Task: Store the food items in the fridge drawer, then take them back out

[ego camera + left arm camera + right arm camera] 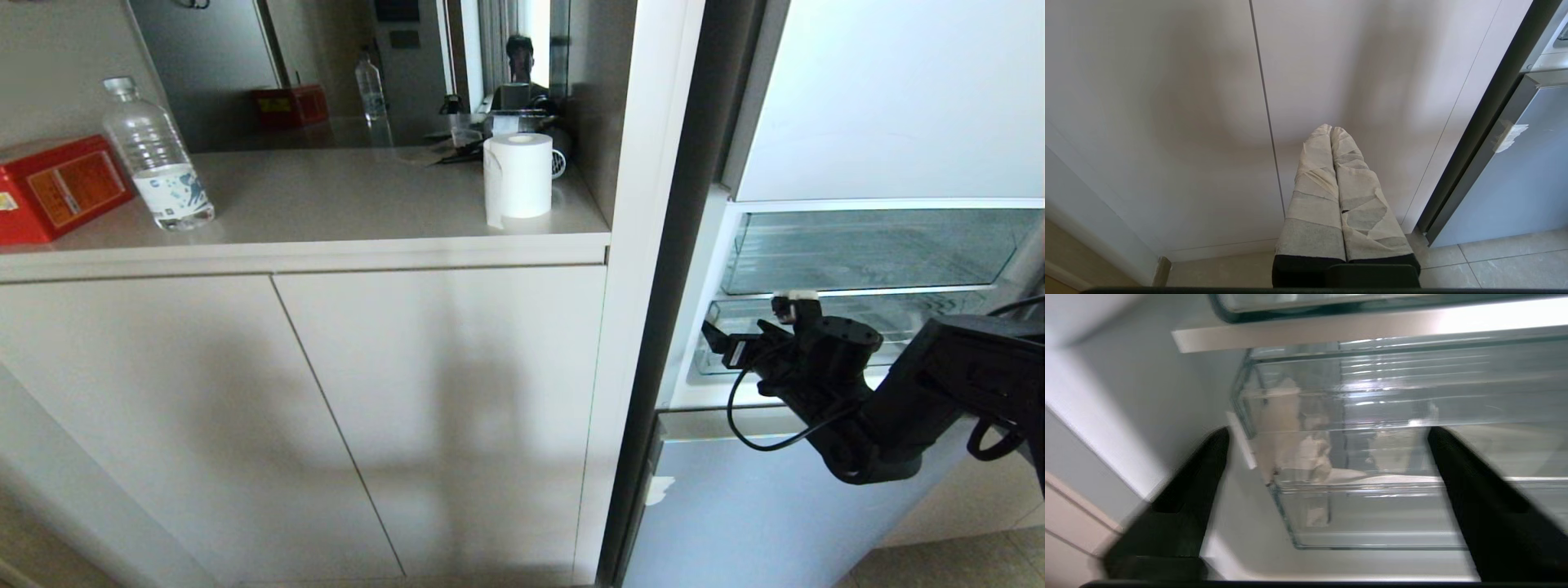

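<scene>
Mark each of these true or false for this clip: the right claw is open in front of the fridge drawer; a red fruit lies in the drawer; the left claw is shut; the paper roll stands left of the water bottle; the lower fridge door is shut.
1. The right claw is open in front of the fridge drawer. True.
2. A red fruit lies in the drawer. False: no fruit shows in any view; only pale tape scraps show at the drawer's corner.
3. The left claw is shut. True: its wrapped fingers are pressed together, facing the cabinet doors.
4. The paper roll stands left of the water bottle. False: it stands to the right.
5. The lower fridge door is shut. True.
</scene>
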